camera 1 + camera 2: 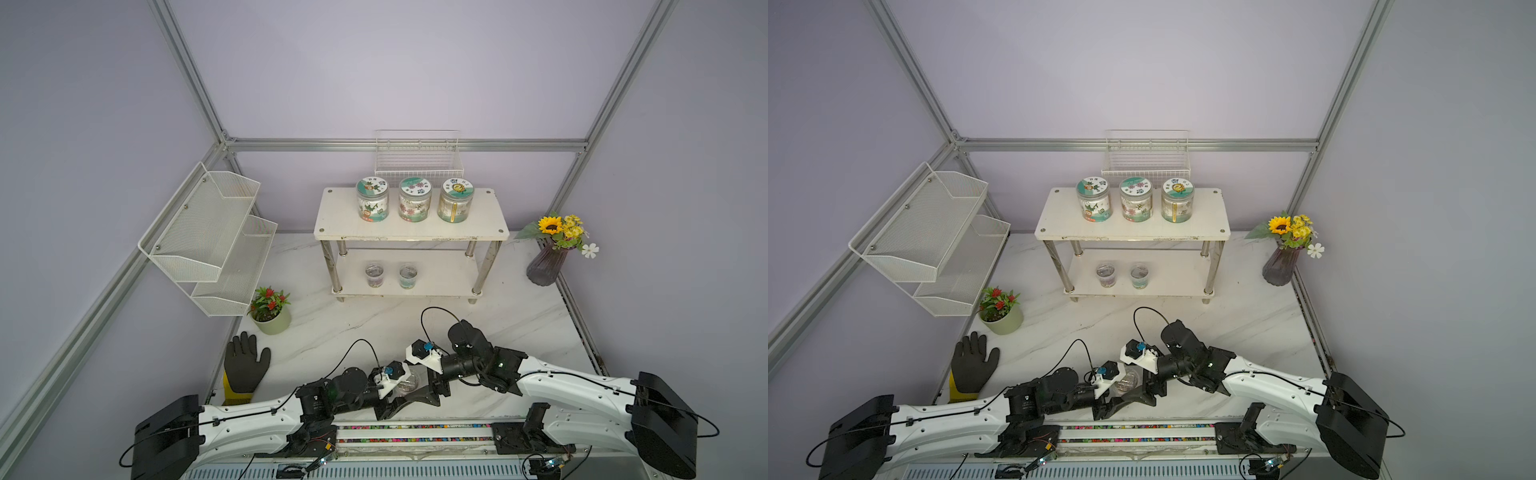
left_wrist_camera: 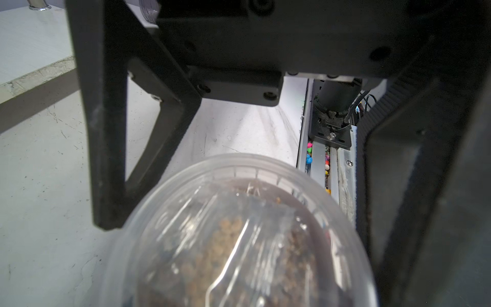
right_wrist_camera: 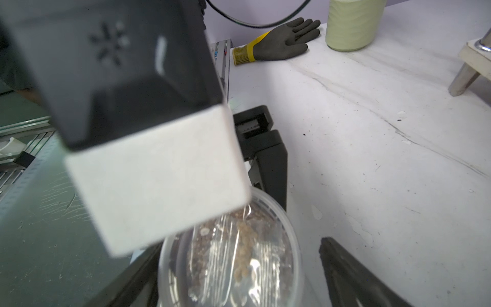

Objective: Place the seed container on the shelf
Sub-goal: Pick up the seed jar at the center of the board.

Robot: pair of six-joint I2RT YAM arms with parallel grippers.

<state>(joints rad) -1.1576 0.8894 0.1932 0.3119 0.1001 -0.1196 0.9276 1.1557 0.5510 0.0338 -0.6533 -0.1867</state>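
You are holding a likely light, thin-walled, slippery seed container [image 2: 239, 239] clenched in the left tool [image 1: 405, 388], the released right tool [image 3: 233, 260] straddling it; be pinching its sidewall gently.

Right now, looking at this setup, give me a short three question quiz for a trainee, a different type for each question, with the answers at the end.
1. Count: how many labelled jars stand on the top board of the shelf?
2. True or false: the seed container already sits on the shelf's lower board.
3. Multiple choice: which thing lies nearest the black glove?
A. the potted plant with red flowers
B. the vase of yellow flowers
C. the wire basket

Key
1. Three.
2. False. It is near the front of the table, off the shelf.
3. A.
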